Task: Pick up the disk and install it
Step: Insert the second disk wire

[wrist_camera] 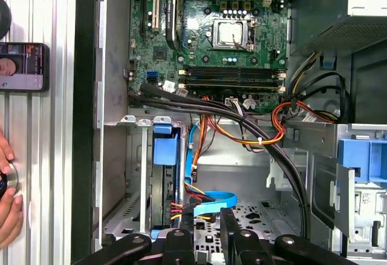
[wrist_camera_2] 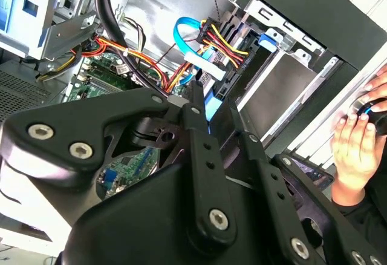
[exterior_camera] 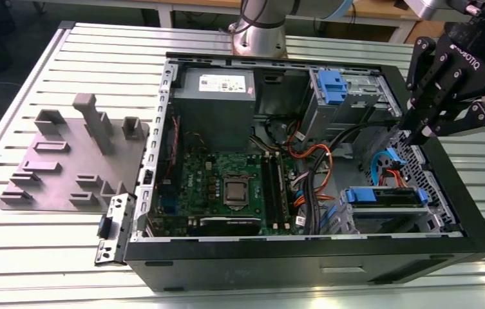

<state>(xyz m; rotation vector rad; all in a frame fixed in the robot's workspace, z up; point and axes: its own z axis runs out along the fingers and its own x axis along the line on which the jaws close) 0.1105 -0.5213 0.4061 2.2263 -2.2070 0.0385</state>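
Observation:
The disk [exterior_camera: 386, 196] sits in the lower drive bay of the open computer case [exterior_camera: 311, 248], at the exterior view's right. Its blue carrier end [wrist_camera: 165, 150] faces out, and its label is hidden. Orange, yellow and blue cables [wrist_camera_2: 221, 44] run to its rear. My gripper [exterior_camera: 420, 132] hangs above the case's right wall, up and back from that bay. In both wrist views a narrow gap separates the fingers [wrist_camera: 178, 241], and nothing is held there. The gripper [wrist_camera: 208, 225] points down into the case beside the bay.
A grey power-supply box [exterior_camera: 214, 96] and the green motherboard [exterior_camera: 225, 187] fill the case's left half. A blue latch [exterior_camera: 332, 87] sits on the upper bay. A grey fixture plate [exterior_camera: 70, 161] lies on the slatted table. A person's hand [wrist_camera_2: 354, 144] rests beside the case.

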